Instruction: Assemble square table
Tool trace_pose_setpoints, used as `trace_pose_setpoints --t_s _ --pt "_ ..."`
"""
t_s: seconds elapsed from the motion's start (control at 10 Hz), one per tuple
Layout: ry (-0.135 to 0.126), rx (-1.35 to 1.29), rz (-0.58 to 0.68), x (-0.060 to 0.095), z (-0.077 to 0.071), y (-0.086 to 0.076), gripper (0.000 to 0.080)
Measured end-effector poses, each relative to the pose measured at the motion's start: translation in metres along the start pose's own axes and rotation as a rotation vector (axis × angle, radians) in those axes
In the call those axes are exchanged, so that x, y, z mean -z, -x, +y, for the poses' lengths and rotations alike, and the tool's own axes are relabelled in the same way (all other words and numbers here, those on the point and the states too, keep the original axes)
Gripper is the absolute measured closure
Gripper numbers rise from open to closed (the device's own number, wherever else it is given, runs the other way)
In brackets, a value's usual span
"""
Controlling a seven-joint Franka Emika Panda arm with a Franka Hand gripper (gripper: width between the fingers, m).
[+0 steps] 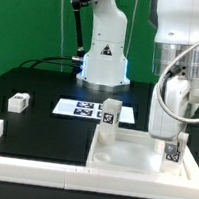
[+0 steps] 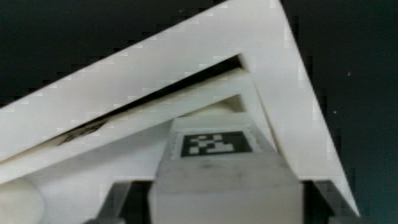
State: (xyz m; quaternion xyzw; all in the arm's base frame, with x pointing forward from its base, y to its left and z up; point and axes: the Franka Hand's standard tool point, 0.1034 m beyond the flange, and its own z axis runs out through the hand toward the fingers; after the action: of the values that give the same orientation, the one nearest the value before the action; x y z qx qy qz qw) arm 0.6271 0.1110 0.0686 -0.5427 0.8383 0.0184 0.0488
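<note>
The white square table slab (image 1: 133,152) lies flat at the front, on the exterior view's right. One tagged white leg (image 1: 108,119) stands upright at its far left corner. My gripper (image 1: 172,145) is shut on a second tagged leg (image 1: 171,152) and holds it upright at the slab's right side. In the wrist view this leg (image 2: 215,160) fills the gap between my dark fingers (image 2: 128,200), its tag facing the camera, with the slab's rimmed corner (image 2: 267,70) beyond it. A third leg (image 1: 19,102) lies loose on the black table at the left. The fourth leg is out of view.
The marker board (image 1: 83,109) lies flat behind the slab, in front of the robot base (image 1: 102,63). A low white border rail (image 1: 19,161) runs along the front and turns up at the left. A black cable hangs behind the base.
</note>
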Motion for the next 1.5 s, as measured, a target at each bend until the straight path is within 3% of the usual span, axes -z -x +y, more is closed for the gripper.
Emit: trace_pose_setpoints --t_s 0.2,0.4,0.5,0.6,0.8,0.9,1.1,1.5 --pt "-0.02 -0.021 0.006 0.0 0.001 -0.001 0.0505" --pt "-0.021 0.026 0.011 0.0 0.001 -0.002 0.0505" --pt "-0.021 0.027 0.012 0.0 0.001 -0.002 0.0329" --pt "-0.021 0.03 0.012 0.0 0.001 -0.002 0.0207" --pt "-0.044 0.05 -0.009 0.011 0.005 0.013 0.0162" --pt "-0.055 0.086 -0.028 0.028 0.006 0.017 0.0162" --pt "-0.086 0.112 -0.053 0.056 -0.006 0.013 0.0152" --pt "-0.083 0.117 -0.048 0.053 -0.004 0.013 0.0151"
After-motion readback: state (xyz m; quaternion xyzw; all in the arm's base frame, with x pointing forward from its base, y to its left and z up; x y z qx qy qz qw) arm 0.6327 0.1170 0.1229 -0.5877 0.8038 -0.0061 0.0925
